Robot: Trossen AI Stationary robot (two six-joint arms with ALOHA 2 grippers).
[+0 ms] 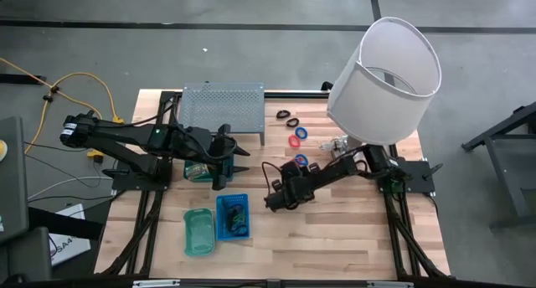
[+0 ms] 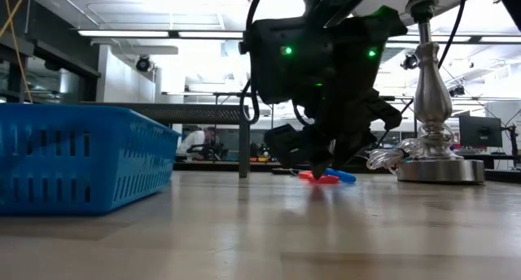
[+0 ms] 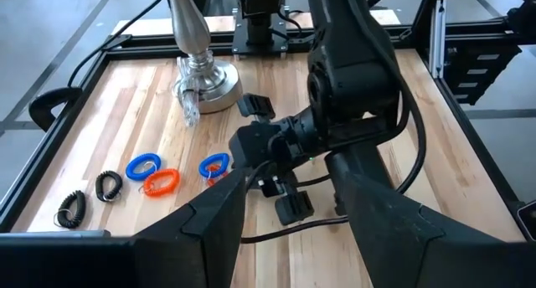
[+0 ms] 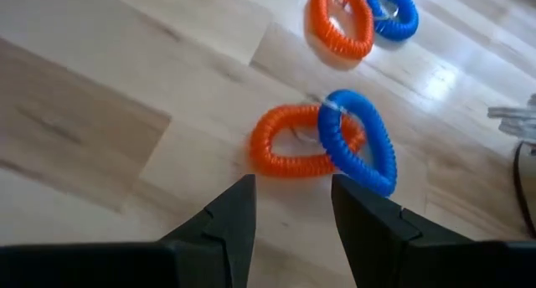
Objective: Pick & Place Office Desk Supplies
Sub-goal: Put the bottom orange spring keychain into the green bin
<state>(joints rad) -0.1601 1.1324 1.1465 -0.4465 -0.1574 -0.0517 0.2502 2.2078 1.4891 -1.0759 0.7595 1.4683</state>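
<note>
An orange ring (image 4: 285,146) and a blue ring (image 4: 360,141) lie joined on the wooden table, the blue one leaning across the orange one. My right gripper (image 4: 293,183) stands open just short of them, low over the table (image 2: 319,164), slanting down; nothing is between its fingers. A second orange and blue pair (image 4: 356,16) lies farther off. Two black loops (image 3: 107,185) lie near the far edge. My left gripper (image 3: 289,167) hangs open and well above the table, left of centre (image 1: 228,164).
A blue tray (image 1: 233,215) with items in it and a green tray (image 1: 198,232) stand at the near left. A grey perforated rack (image 1: 222,108) is at the far side, and a white-shaded lamp (image 1: 385,74) at the far right. A yellow-green packet (image 1: 198,172) lies under my left arm.
</note>
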